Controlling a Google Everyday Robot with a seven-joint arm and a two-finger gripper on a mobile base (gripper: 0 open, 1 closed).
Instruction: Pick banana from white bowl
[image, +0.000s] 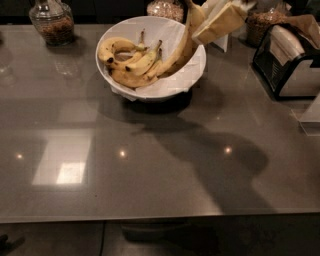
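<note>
While shorter bananas (127, 65) lie in the white bowl (167, 90), the hand (199, 30) above clamps the banana (176, 54).

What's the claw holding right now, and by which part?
The claw grips the banana near its upper end; the lower end hangs in the white bowl.

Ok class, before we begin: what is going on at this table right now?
A robot arm is taking fruit out of the white bowl. Its gripper, at the top right over the bowl's far rim, has its fingers closed on the upper end of the long banana. That one stands steeply tilted, its lower end inside the bowl. The other bananas lie in the bowl on the grey table.
</note>
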